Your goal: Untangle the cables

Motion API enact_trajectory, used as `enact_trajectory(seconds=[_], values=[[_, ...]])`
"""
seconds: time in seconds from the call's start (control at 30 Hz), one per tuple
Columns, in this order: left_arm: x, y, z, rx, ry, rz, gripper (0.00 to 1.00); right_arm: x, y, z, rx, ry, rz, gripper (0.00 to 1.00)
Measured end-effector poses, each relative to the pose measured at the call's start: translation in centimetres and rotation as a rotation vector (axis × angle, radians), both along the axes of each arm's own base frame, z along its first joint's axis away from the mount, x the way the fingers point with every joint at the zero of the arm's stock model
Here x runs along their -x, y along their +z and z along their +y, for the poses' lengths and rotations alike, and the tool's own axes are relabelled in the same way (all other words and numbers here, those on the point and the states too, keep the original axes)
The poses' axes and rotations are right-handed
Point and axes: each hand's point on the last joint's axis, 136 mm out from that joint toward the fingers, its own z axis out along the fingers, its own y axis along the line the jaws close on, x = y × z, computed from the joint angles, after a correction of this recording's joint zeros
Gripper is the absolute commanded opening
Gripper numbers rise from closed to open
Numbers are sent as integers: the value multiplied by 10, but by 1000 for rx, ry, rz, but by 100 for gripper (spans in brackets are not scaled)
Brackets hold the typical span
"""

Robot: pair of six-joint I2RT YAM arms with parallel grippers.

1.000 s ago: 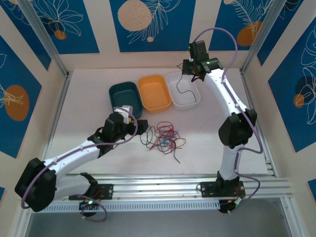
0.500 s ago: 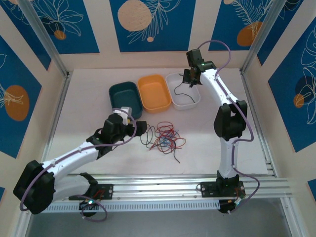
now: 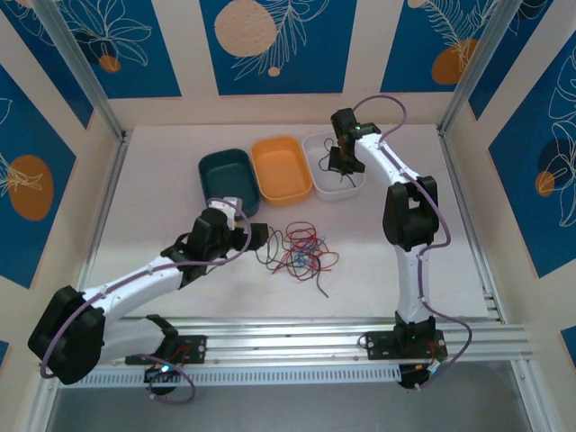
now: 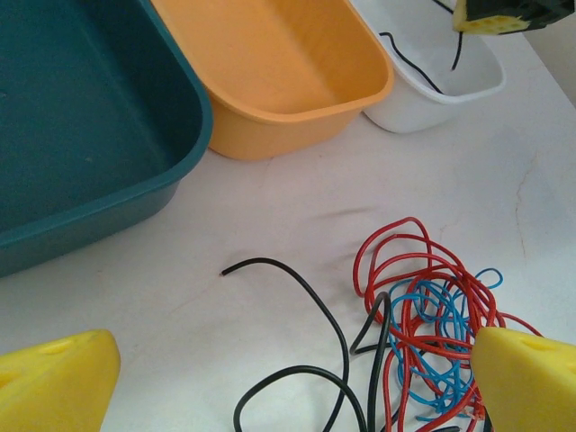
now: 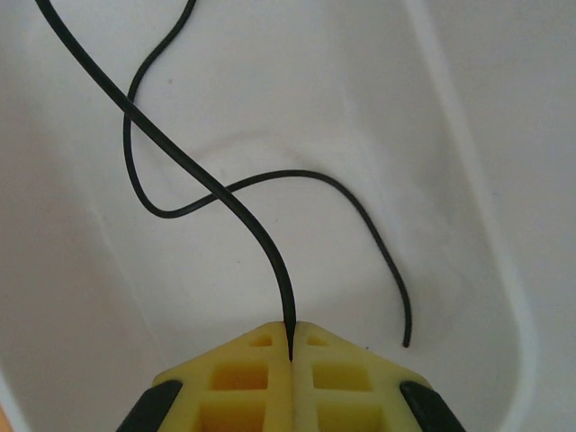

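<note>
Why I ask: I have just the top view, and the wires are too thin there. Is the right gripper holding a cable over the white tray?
Observer: Yes. In the right wrist view the right gripper is shut on one black cable, pinched at its fingertips over the white tray.
Operator: Is any other wire caught with it?
Observer: No, just that cable; it crosses itself twice, and its free end lies inside the tray.
Operator: And the other arm?
Observer: The left wrist view shows the left gripper open before the tangle of red, blue and black wires, holding nothing.
</note>
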Motion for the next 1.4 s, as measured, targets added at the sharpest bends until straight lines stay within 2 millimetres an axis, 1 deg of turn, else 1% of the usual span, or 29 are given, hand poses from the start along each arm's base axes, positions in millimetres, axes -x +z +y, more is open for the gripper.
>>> enact_trajectory(seconds=[0.13,0.17,0.23,0.43,0.63,0.73,0.83,0.97,1.03,1.1,1.23,1.3,1.4], values=[[0,0,0,4,3,4,100,2,-16,5,-1,11,35,0],[0,0,0,4,4,5,100,3,-19,6,-1,13,41,1],[0,0,0,4,4,5,100,4,-22,8,-1,20,50,8],[0,0,0,5,4,5,100,6,-23,14,1,47,54,24],[0,0,0,16,13,14,100,10,-23,24,9,90,56,38],[0,1,0,16,14,16,100,15,-22,26,17,104,63,43],[-2,2,-1,17,13,15,100,20,-10,25,24,103,53,49],[-4,4,-3,16,14,16,100,27,23,23,18,100,-5,58],[-4,4,-3,16,14,18,100,32,42,22,7,94,-39,60],[-5,3,-4,15,16,24,100,41,63,20,-8,91,-77,60],[-8,0,-7,12,12,40,100,63,93,17,-54,75,-129,56],[-9,-4,-9,13,14,56,100,76,101,20,-93,66,-140,54],[-9,-10,-9,13,26,83,100,101,99,29,-153,68,-119,52]])
